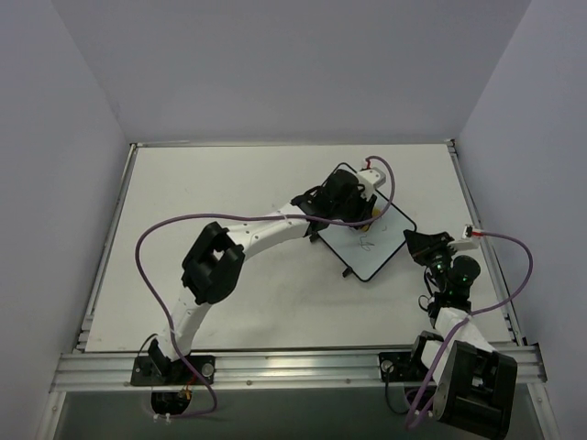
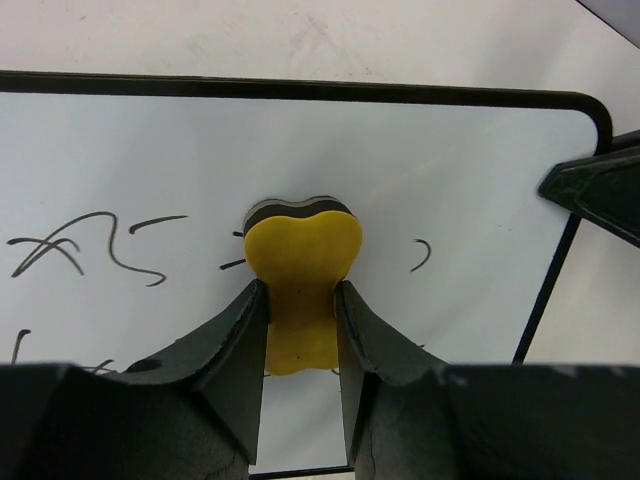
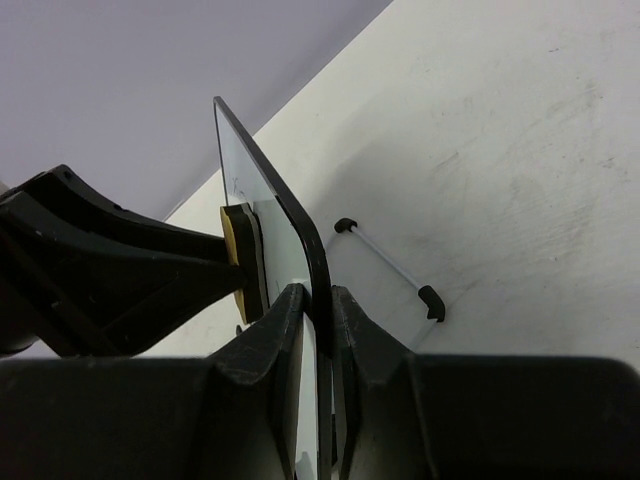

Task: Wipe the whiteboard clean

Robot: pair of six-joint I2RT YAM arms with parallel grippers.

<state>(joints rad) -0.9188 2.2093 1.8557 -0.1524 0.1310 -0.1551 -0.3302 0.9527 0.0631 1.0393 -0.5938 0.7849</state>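
Tabletop (image 1: 229, 183): whiteboard (image 2: 450, 170) edge pinched in R end effector (image 3: 318, 295), sponge (image 2: 300, 250) clamped in L end effector (image 2: 300, 288).

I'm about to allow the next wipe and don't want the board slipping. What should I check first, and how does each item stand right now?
1. Left hand grip on the sponge: ok, both fingers clamp its waist.
2. Right hand steadying the whiteboard: ok, it pinches the board's edge.
3. Sponge's dark pad facing the board: ok.
4. Pad flush on the surface: cannot tell.
5. Writing gone: not ok; scribbles lie left of the sponge, a small hook mark right.
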